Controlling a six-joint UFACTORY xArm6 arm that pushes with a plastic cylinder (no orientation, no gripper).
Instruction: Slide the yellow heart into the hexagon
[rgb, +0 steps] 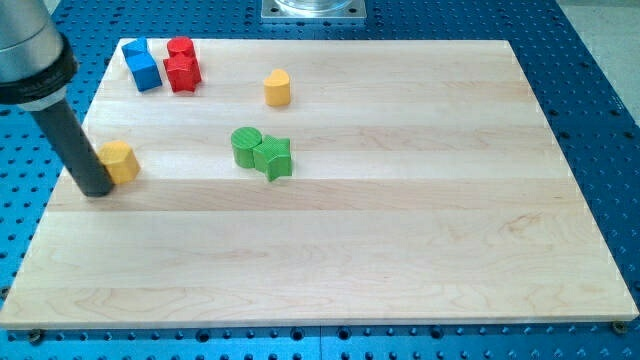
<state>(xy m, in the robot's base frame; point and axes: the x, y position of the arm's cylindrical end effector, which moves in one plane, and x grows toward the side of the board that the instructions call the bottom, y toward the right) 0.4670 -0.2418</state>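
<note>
- Near the surface's (400, 250) left edge, about halfway down, your tool's tip (97, 190) rests just left of the yellow hexagon (120, 161), touching it or nearly so.
- That tool is a bare rod; it has nothing to open or clench, and it holds nothing.
- Your task block, the yellow heart (277, 88), stands toward the top edge, a little left of centre, well apart from the hexagon and from the tip.
- Two green blocks, a green cylinder (246, 146) and a green star (273, 158), sit touching each other near the centre, below the heart.
- By the top-left corner you have two blue blocks (142, 64) beside two red blocks (182, 64).
- Judging by the layout, the push on the heart has not begun; you are at the approach step.
- Next, you should bring the tip round to the heart's upper-right side, so that a push sends it down and left toward the hexagon.
- Keep that line above the green pair, which lies close to the straight path, and avoid nudging the hexagon as you leave it.
</note>
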